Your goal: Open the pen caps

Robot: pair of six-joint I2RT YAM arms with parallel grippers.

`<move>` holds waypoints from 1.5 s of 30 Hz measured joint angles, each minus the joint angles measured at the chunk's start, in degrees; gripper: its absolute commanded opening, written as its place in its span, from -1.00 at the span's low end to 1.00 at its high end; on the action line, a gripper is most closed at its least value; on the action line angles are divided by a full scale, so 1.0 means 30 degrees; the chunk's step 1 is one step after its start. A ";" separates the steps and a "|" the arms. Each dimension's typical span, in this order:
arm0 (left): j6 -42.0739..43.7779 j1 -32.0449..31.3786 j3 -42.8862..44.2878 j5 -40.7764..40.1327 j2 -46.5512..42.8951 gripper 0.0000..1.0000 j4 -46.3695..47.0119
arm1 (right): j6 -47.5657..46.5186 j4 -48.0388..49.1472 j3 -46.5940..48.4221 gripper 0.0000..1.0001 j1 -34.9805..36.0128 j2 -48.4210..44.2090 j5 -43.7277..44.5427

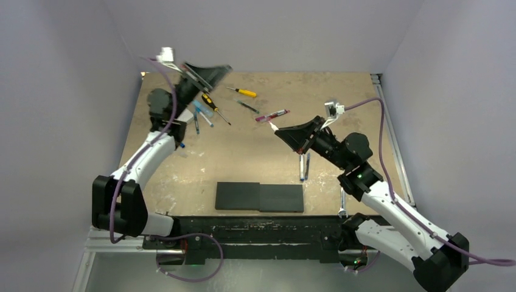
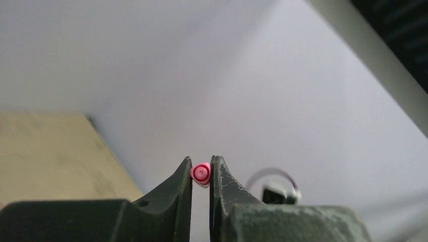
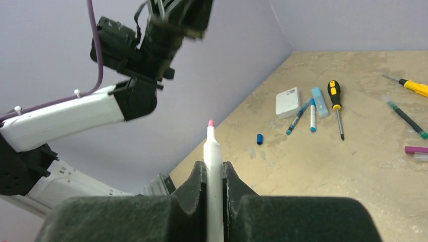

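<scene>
Overhead, the left gripper (image 1: pixel 212 73) pinches the pink cap (image 2: pixel 201 174) at ten o'clock from the right gripper (image 1: pixel 281 132), whose clamped white pen (image 3: pixel 212 148) points there.

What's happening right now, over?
Left gripper shut on pink cap. Right gripper shut on white pen, tip bare. Cap off, grippers apart. Nothing seen in the way.

My left gripper (image 2: pixel 201 164) is covering all but the round end of the pink cap (image 2: pixel 201 174) — its sides are sitting hidden between the jaws. My right gripper (image 3: pixel 213 165) is swallowing the white pen (image 3: pixel 212 143) lower down, and the magenta pen (image 3: pixel 416 149) is running off the picture's right edge.
</scene>
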 measured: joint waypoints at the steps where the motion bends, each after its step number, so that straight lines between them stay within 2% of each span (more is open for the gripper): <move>1: 0.0000 0.1137 0.0495 -0.1253 0.0000 -1.00 0.0051 | -0.0044 -0.0350 -0.0029 -1.00 -0.0036 -0.0328 -0.0015; 3: 0.0015 0.2441 0.1239 -0.2856 -0.0007 -1.00 0.0342 | -0.0124 -0.0605 -0.0029 -1.00 -0.0036 -0.0670 -0.0066; 7: -0.0087 0.2572 0.2208 -0.3548 0.0160 -1.00 0.1129 | -0.0226 -0.1158 -0.0029 -1.00 -0.0036 -0.0918 0.0073; 9: 0.0044 0.2419 0.2594 -0.3118 0.0364 -1.00 0.1107 | -0.0430 -0.2040 0.0051 -1.00 -0.0022 -0.0991 0.1304; 11: 0.0619 0.2331 0.2608 -0.2688 0.0277 -1.00 0.0255 | -0.0765 -0.3585 0.0503 -1.00 0.0007 -0.0809 0.3840; 16: 0.4495 0.1064 0.0321 -0.3330 -0.2426 -1.00 -0.5778 | -0.1173 -0.6470 0.1501 -1.00 -0.0131 0.1297 1.1336; 20: 0.7227 -0.0969 -0.2659 -0.4124 -0.5829 -1.00 -0.9806 | -0.0940 -0.8080 0.0991 -1.00 -0.1107 0.4313 1.4083; 25: 0.8619 -0.1290 -0.5778 -0.4758 -0.8488 -1.00 -1.2182 | -0.0248 -0.8983 -0.1195 -1.00 -0.2732 0.5807 1.4506; 32: 0.9071 -0.1297 -0.8364 -0.4962 -0.9792 -1.00 -1.3646 | 0.0204 -0.8626 -0.2477 -1.00 -0.3286 0.6506 1.4222; 45: 0.8626 -0.1341 -0.9435 -0.4918 -1.0142 -1.00 -1.3209 | 0.0605 -0.9158 -0.2565 -1.00 -0.3497 0.8655 1.3078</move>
